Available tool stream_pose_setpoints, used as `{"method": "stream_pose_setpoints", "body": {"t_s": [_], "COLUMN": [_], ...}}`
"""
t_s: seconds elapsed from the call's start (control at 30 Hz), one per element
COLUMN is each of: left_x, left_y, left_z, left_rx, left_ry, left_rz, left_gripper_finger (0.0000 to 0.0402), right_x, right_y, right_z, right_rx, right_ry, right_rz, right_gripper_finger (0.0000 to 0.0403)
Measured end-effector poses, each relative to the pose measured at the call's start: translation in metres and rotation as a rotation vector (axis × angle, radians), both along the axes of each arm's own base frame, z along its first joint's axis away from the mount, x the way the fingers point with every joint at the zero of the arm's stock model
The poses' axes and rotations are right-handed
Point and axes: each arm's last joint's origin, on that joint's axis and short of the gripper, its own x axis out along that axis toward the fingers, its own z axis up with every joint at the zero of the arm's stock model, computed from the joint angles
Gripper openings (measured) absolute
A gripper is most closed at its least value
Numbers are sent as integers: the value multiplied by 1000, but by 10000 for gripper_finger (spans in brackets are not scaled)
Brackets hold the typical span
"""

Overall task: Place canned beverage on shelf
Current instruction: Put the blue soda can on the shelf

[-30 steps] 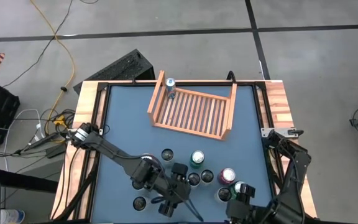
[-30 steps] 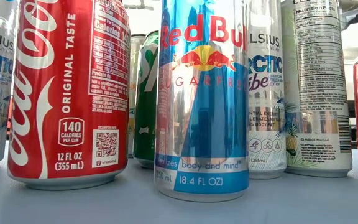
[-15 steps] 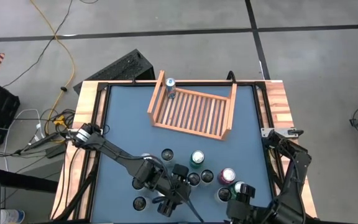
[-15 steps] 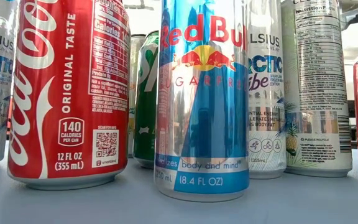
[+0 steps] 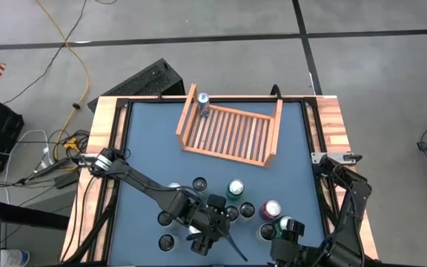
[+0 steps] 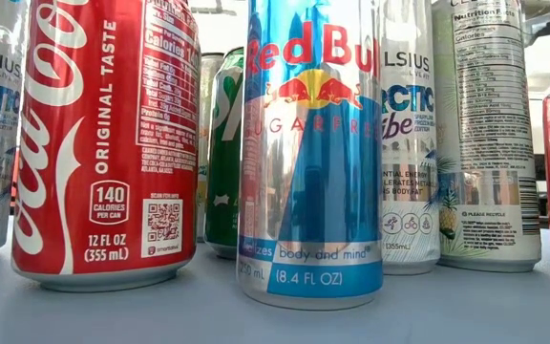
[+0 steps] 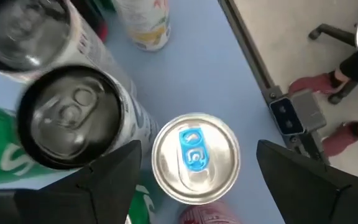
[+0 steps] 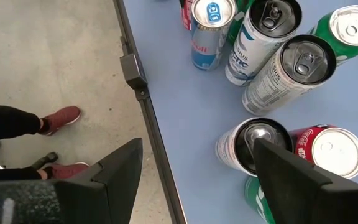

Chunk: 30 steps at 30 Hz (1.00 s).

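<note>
Since the left gripper (image 7: pixel 194 180) hangs jaws apart over the blue-tab can (image 7: pixel 195 157) at the table's near edge, centre before dropping, avoid neighbouring cans; shelf (image 5: pixel 229 133) waits far-centre.

A grey concrete floor (image 5: pixel 221 18) crossed by dark seams surrounds the worktop (image 5: pixel 332 119). A yellow cable (image 5: pixel 76 52) trails over it on the left, near a black case (image 5: pixel 148 80). A person's red shoes (image 8: pixel 58 118) stand on the floor by the worktop's near edge.
</note>
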Motion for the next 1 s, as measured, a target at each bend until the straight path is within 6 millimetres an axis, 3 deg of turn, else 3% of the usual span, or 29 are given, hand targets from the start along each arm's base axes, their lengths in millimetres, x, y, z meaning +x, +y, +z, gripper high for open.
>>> {"method": "stream_pose_setpoints", "body": {"t_s": [0.67,1.0], "left_x": [7,8], "left_y": [-1,0], "left_z": [-18,-17], "left_rx": [-25,-15], "left_ry": [63,53], "left_rz": [-26,-30], "left_gripper_finger": [287,279], "right_x": [0,0], "right_y": [-1,-1], "right_z": [0,0], "right_rx": [-15,-15], "right_ry": [-21,-21], "right_rz": [-6,-6], "right_gripper_finger": [292,292]}}
